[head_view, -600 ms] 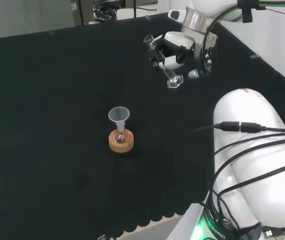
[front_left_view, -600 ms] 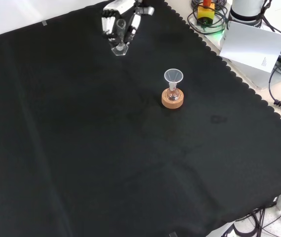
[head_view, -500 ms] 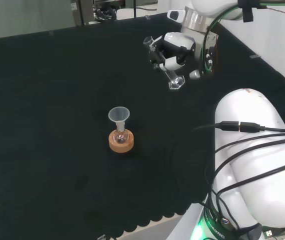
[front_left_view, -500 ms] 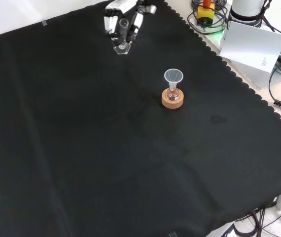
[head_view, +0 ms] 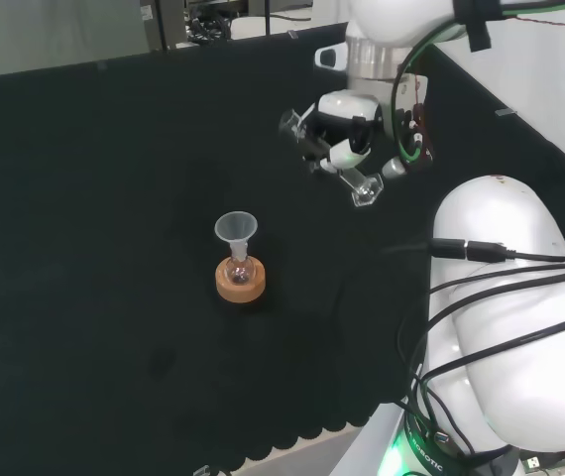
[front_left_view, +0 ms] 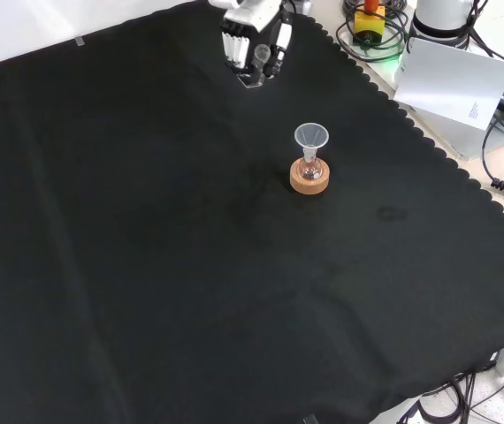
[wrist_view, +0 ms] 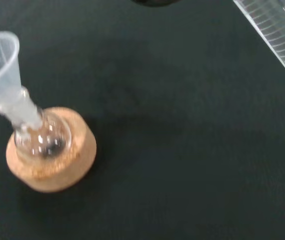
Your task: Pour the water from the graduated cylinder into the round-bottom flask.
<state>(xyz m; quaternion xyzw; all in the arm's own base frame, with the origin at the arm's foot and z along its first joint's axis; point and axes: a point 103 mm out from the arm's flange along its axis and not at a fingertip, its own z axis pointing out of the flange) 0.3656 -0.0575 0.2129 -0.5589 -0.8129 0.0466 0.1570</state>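
Graduated cylinder (head_view: 347, 169) hangs tilted above the surface (head_view: 114, 198), clasped in the curled fingers of the robot hand (head_view: 337, 134), its base lowest. It is well apart from the round-bottom flask (head_view: 240, 270), which sits in a cork ring (head_view: 242, 285) with a clear funnel (head_view: 235, 231) in its neck. Judging by this, the pickup is done; carrying the cylinder over the funnel and tipping it remain. Whether the cylinder holds water cannot be told.
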